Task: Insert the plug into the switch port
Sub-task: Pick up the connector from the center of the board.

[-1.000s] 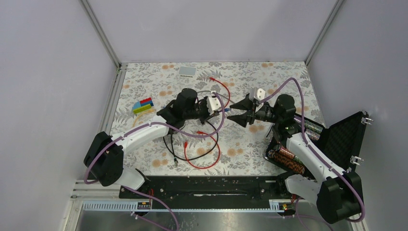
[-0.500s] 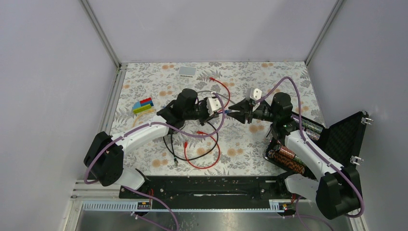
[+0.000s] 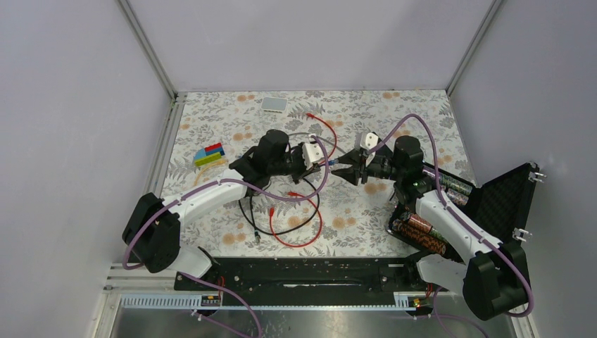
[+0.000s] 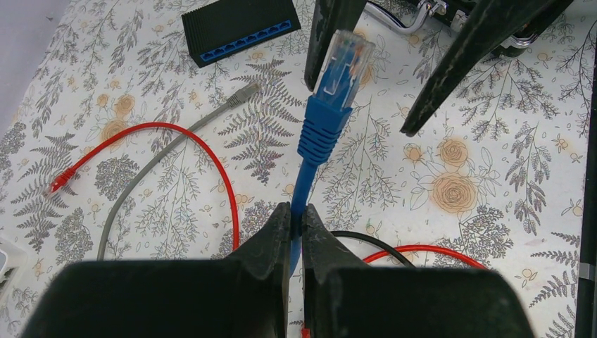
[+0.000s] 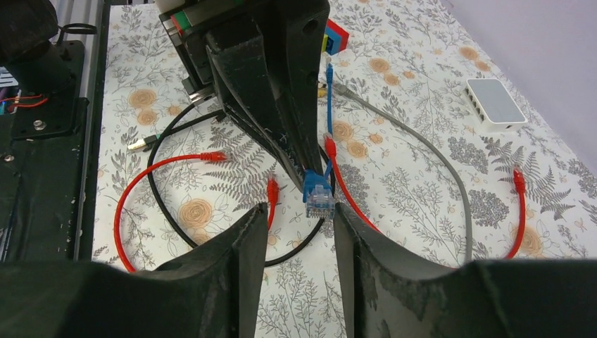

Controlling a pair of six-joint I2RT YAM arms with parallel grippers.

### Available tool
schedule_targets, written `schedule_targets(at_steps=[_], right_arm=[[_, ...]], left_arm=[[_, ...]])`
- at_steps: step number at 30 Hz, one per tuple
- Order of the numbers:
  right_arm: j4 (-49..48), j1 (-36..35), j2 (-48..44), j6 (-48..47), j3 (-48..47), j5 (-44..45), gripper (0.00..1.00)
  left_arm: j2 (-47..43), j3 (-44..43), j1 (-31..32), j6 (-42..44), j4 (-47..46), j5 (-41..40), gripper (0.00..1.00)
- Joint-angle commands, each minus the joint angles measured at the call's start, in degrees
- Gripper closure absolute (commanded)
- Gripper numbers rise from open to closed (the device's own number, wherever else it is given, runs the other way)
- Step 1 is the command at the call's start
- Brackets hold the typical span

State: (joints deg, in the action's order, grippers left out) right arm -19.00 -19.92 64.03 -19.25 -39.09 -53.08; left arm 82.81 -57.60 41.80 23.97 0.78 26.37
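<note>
Top cam: plug [image 3: 331, 163] too small to make out. Left wrist cam: switch [image 4: 236, 32] clipped by top edge. Blue cable [image 4: 304, 190] vanishes btwn left gripper [image 4: 296, 215] fingers. Right gripper [image 4: 362, 110] fingers run off top edge. Right wrist cam: colored blocks [image 5: 336, 36] mostly behind left gripper.

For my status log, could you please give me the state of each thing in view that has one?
left gripper: jaws shut on the blue cable, just behind its plug
right gripper: jaws open, one either side of the plug, not gripping it
plug: held in the air, not inserted
switch: flat on the table, no cable in its ports
black case: lid open
</note>
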Motion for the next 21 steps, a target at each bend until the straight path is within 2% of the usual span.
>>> schedule_targets(at_steps=[1,7,15,18,21], right_arm=[[-1.3,-0.7,0.5,-0.8,-2.1,0.3,0.55],[-3.5,-0.8,1.1,0.8,-2.0,-0.3,0.51],[-6.9,-1.1,1.6,3.7,-2.3,-0.3,0.51],[-6.3,-1.1,2.0,3.6,-2.6,0.0,0.61],[-6.8,-1.1,1.9,3.7,-2.2,-0.2,0.8]], left_arm=[[-2.3,-1.2,0.1,-0.2,-0.9,1.6,1.0],[-2.2,-1.1,0.1,0.0,-0.9,2.1,1.0],[-1.9,-1.0,0.1,0.1,-0.9,2.4,1.0],[-2.0,-0.9,0.1,0.1,-0.9,2.3,1.0],[-2.1,-0.9,0.2,0.2,0.4,2.3,1.0]])
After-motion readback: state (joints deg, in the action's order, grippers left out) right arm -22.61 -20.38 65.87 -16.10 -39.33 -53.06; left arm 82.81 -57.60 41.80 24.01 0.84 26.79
